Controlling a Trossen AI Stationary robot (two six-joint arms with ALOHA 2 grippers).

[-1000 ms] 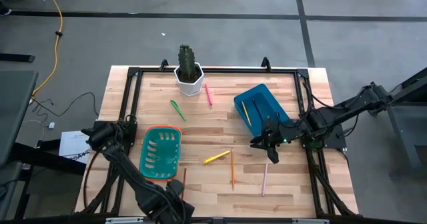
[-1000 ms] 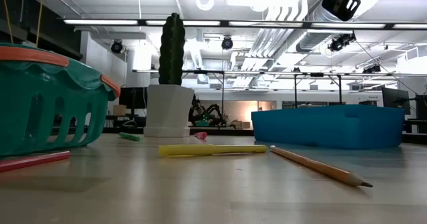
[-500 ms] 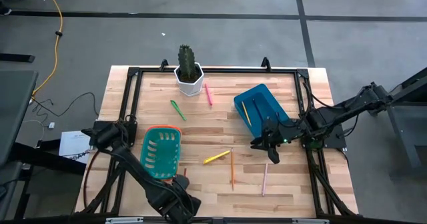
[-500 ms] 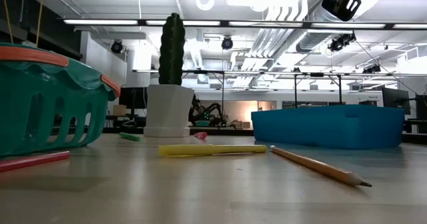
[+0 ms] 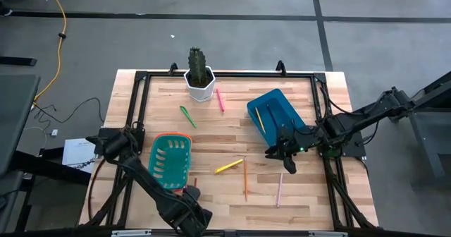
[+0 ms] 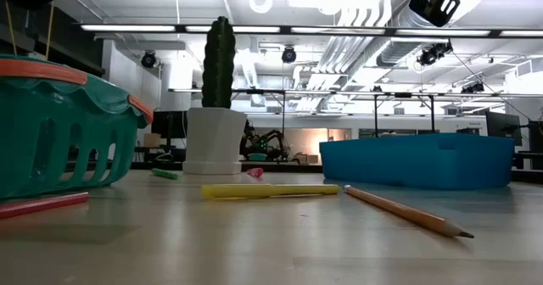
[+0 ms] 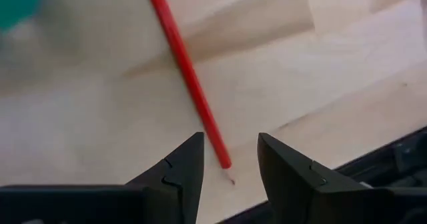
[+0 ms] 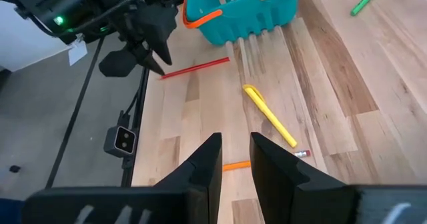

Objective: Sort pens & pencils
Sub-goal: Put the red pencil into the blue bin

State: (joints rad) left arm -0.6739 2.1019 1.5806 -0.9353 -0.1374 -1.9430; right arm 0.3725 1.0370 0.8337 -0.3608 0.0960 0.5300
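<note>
On the worktop three pens can be counted: a green pen at about 11 o'clock from the middle, a hot-pink pen toward 12 o'clock just beside the white cactus pot, and a yellow pen near 6 o'clock. Five pencils show in the high view: an orange pencil just beside the yellow pen, a pale salmon pencil at about 5 o'clock, a red pencil at 7 o'clock by the near edge, and a yellow-orange and a dark blue pencil lying inside the blue bin at 2 o'clock. One teal basket with an orange rim stands at 8 o'clock.

The left gripper hovers low over the red pencil's tip, its fingers parted on either side of the pencil and not touching it. The right gripper hangs above the worktop at 4 o'clock, just beside the blue bin's near corner; its fingers stand slightly apart with nothing between them.
</note>
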